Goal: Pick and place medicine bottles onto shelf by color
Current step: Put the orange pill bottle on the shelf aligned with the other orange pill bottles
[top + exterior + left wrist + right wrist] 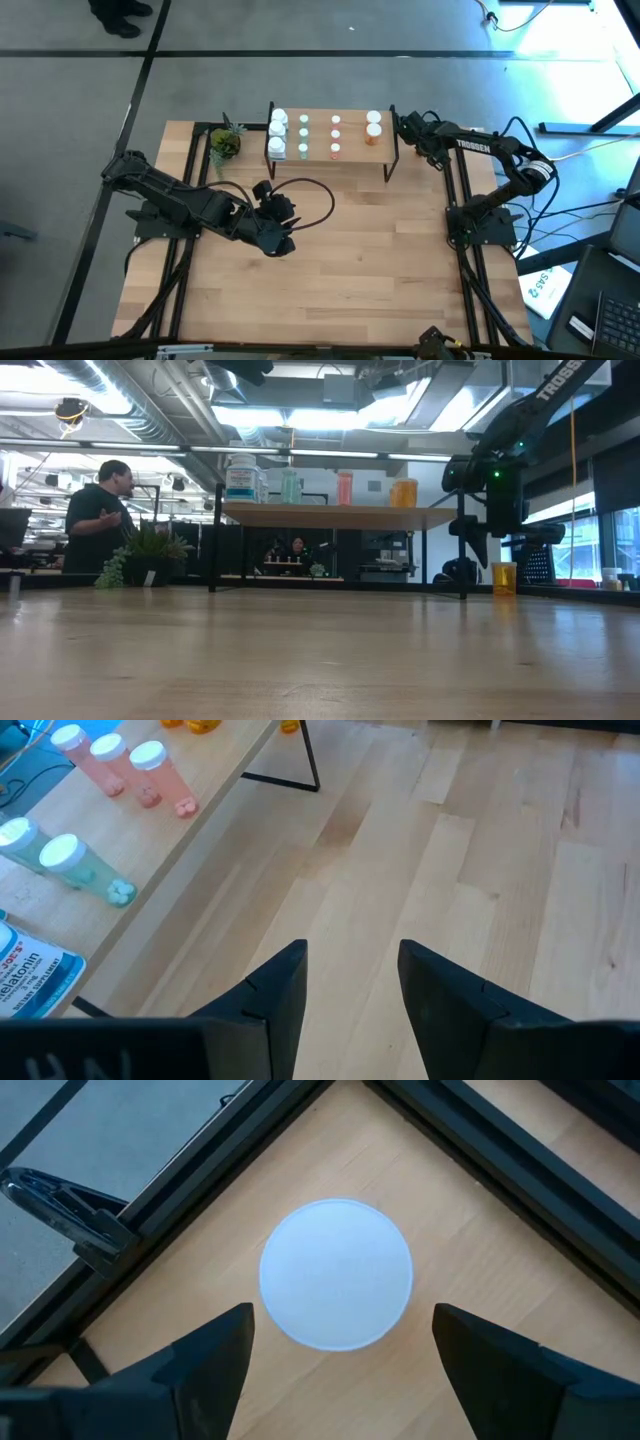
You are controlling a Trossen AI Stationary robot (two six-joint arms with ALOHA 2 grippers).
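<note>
A wide wooden counter [330, 260] fills the overhead view, with one dark arm at each side. Along its far edge stands a low shelf [352, 152] carrying rows of capped bottles [304, 135]: white at the left end, then pale green, pink and orange at the right end. A small plant [225, 142] sits just beside the shelf's left end. The left tool [281, 225] hangs over bare wood near the counter's middle, fingers apart and holding nothing. The right tool [340, 1342] is at the far right corner, beside the shelf's right end, fingers spread wide directly above a white-capped bottle [336, 1274] standing on the counter, not touching it.
</note>
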